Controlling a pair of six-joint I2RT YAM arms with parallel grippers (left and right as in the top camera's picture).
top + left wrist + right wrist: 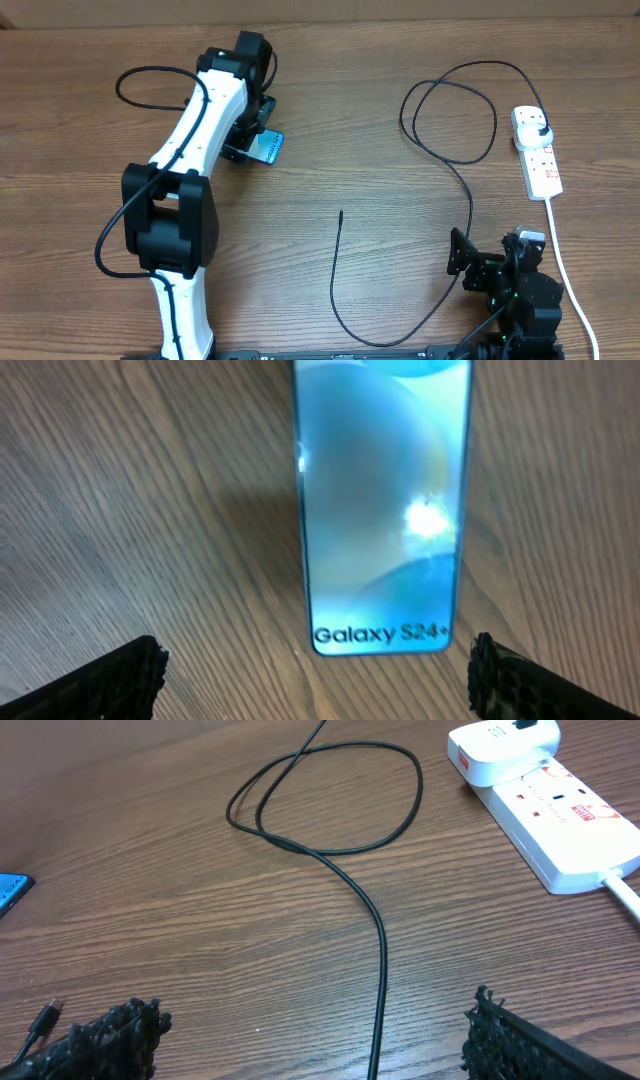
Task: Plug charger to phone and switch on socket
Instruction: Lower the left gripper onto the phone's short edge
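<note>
The phone (270,148) lies flat on the table at the back left, its cyan screen reading "Galaxy S24+" in the left wrist view (385,510). My left gripper (246,138) hovers over its near end, open and empty (315,680). The charger (470,215), a thin black cable, runs from its white plug (541,129) in the socket (540,165), loops, passes my right gripper (462,255) and curves round to its free tip (341,213). In the right wrist view the cable (381,950) lies between the open fingers (315,1040). The tip (45,1016) and the socket (545,815) also show there.
A thick white cord (570,280) runs from the socket's near end down the right side past my right arm. The cable's loop (450,115) lies at the back, left of the socket. Another black cable (150,80) arcs beside the left arm.
</note>
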